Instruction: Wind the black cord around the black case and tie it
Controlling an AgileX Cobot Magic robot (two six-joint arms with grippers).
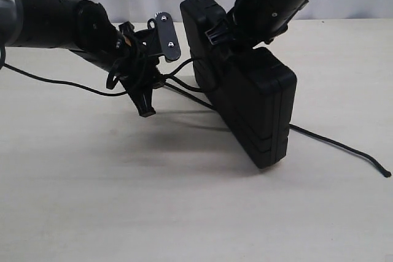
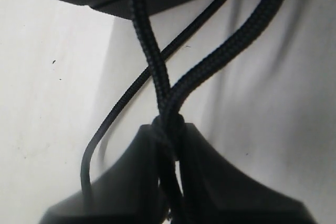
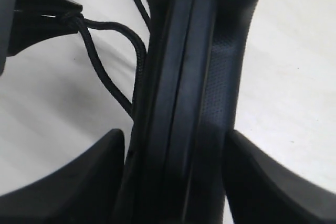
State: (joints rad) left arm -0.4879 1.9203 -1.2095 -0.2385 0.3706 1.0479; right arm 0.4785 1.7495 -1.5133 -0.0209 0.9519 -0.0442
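"While the right gripper [image 3: 173,140] clamps the black case [image 1: 252,99] on edge on the table [image 1: 123,200], jaws wide, where's the black cord [image 2: 152,61]?"

"Pinched in the nearly closed left gripper [image 2: 169,132], just left of the case. Two strands run to the case, and the tail trails right."

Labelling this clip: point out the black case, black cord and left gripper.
black case [image 1: 255,105], exterior view, broad side face.
black cord [image 1: 338,145], exterior view, loose tail right of case.
left gripper [image 2: 169,134], left wrist view, between fingertips.
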